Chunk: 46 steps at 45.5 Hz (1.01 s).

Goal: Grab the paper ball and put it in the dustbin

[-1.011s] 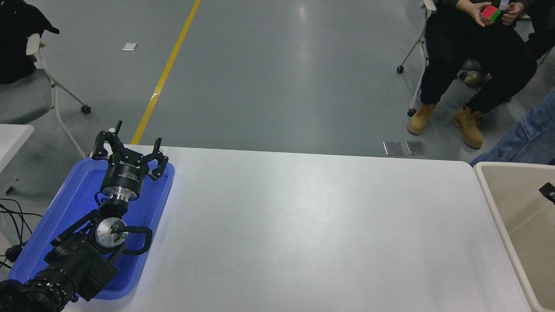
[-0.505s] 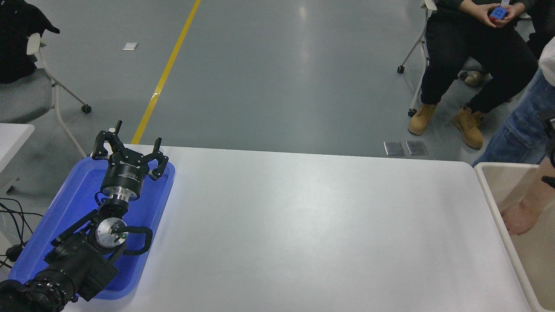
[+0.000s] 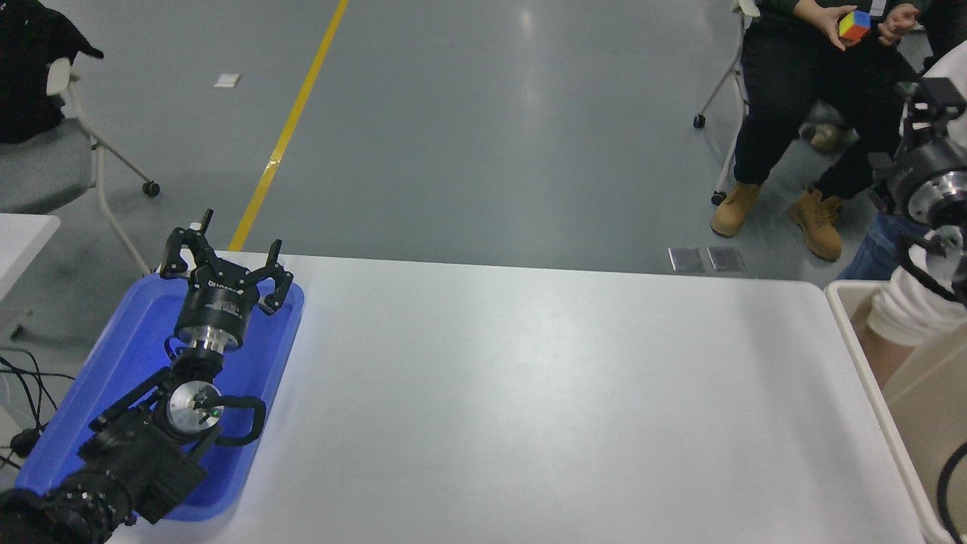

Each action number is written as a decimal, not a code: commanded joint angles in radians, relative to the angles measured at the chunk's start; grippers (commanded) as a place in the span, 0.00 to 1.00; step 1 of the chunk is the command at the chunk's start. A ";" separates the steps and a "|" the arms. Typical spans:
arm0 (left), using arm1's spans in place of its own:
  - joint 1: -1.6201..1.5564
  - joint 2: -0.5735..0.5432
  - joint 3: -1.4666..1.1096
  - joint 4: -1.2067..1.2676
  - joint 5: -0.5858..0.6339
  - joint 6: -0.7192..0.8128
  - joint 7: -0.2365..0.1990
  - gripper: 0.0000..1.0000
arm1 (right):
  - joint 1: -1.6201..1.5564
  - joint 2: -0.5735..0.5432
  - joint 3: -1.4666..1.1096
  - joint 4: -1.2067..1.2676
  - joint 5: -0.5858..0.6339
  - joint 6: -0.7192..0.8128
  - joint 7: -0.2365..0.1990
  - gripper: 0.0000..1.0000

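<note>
The paper ball does not show anywhere in the head view. The dustbin (image 3: 931, 442), beige with a pale rim, stands at the table's right edge and is cut off by the picture. My right gripper (image 3: 934, 94) is raised at the right edge, well above the dustbin's far end, pointing away; whether it holds anything is hidden. A person's arm in a white sleeve (image 3: 903, 313) reaches down into the dustbin under my right wrist. My left gripper (image 3: 225, 261) is open and empty, parked over the blue tray (image 3: 113, 355) at the lower left.
The white table (image 3: 529, 400) spans the middle. A seated person in black trousers (image 3: 801, 91) holds a colourful cube (image 3: 854, 25) at the top right. A second person stands by the dustbin. A grey chair (image 3: 45, 159) stands at the far left.
My right arm has come up into view at the right edge, above the dustbin. The person's arm has reached deeper into the dustbin, with the sleeve now showing. The left arm has not moved.
</note>
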 commanded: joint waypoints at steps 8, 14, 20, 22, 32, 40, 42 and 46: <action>0.000 0.000 0.000 0.000 -0.001 0.000 0.000 1.00 | -0.216 0.059 0.205 0.160 -0.002 0.031 0.198 1.00; 0.000 0.000 0.000 0.000 -0.001 0.000 0.000 1.00 | -0.285 0.120 0.234 0.165 -0.002 0.031 0.198 1.00; 0.000 0.000 0.000 0.000 -0.001 0.000 0.000 1.00 | -0.333 0.175 0.234 0.167 -0.002 0.032 0.196 1.00; 0.000 0.000 0.000 0.000 -0.001 0.000 0.000 1.00 | -0.345 0.195 0.235 0.167 -0.002 0.032 0.197 1.00; 0.000 0.000 0.000 0.000 -0.001 0.000 0.000 1.00 | -0.403 0.290 0.235 0.167 -0.002 0.040 0.198 1.00; 0.000 0.000 0.000 0.000 -0.001 0.000 0.001 1.00 | -0.406 0.321 0.235 0.164 0.000 0.045 0.198 1.00; 0.000 0.000 0.000 0.000 -0.001 0.000 0.000 1.00 | -0.405 0.321 0.235 0.162 0.000 0.045 0.198 1.00; 0.000 0.000 0.000 0.000 -0.001 0.000 0.000 1.00 | -0.406 0.319 0.235 0.157 0.001 0.043 0.198 1.00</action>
